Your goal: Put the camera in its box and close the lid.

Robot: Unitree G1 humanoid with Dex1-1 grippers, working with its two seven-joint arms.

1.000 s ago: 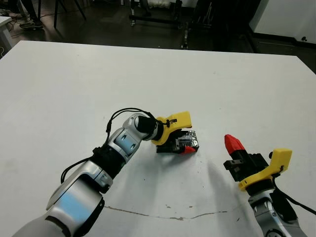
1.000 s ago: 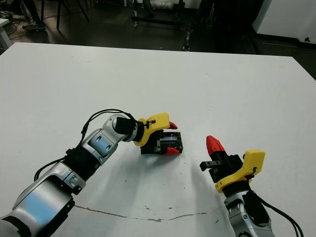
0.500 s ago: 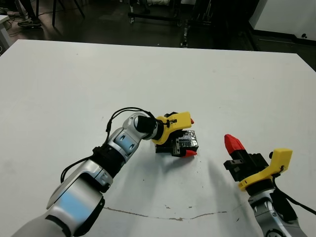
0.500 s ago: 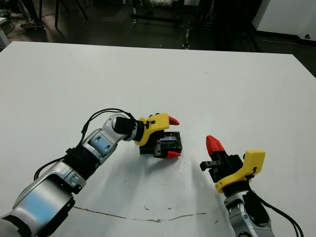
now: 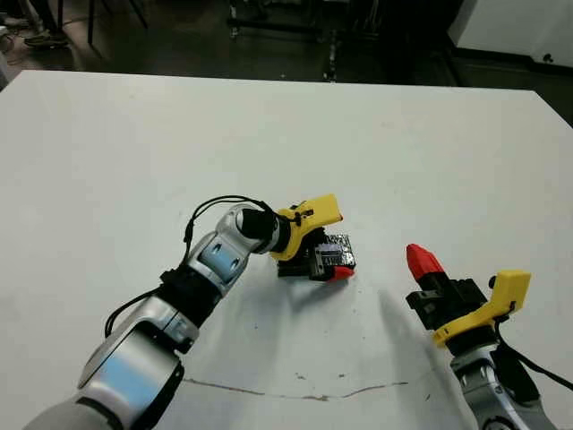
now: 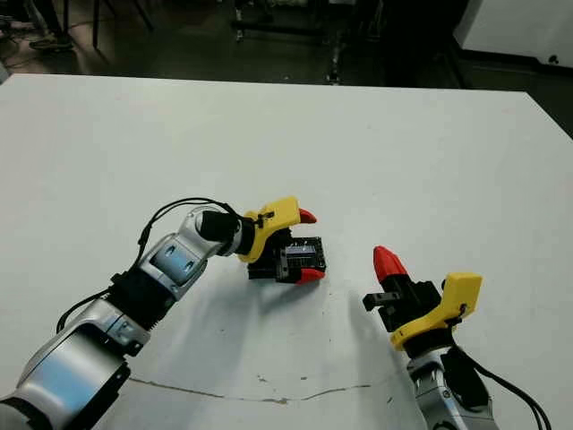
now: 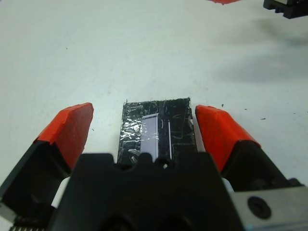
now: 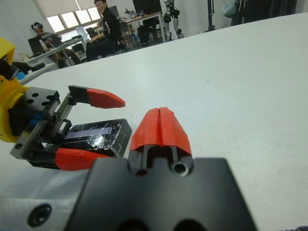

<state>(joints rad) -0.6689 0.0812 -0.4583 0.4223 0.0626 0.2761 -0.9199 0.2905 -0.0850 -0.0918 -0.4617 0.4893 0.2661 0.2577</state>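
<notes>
Looking down from the head, the left gripper (image 5: pixel 324 243) sits low over the lid (image 5: pixel 336 253), its 2 red fingers spread on either side of the glossy black cover. Half a second ago they stood about the same; 1 second ago one tip lay closer against the lid, so the claw has let go and widened. The right gripper (image 5: pixel 424 262) waits near the table's front edge, well apart.

From the left wrist, the lid (image 7: pixel 156 130) lies flat on the white table (image 7: pixel 144 53) between the open fingers (image 7: pixel 69 130), touching neither.

From the right wrist, its own tips are pressed together, empty. The camera and tray are hidden under the lid, so the closing looks done.
</notes>
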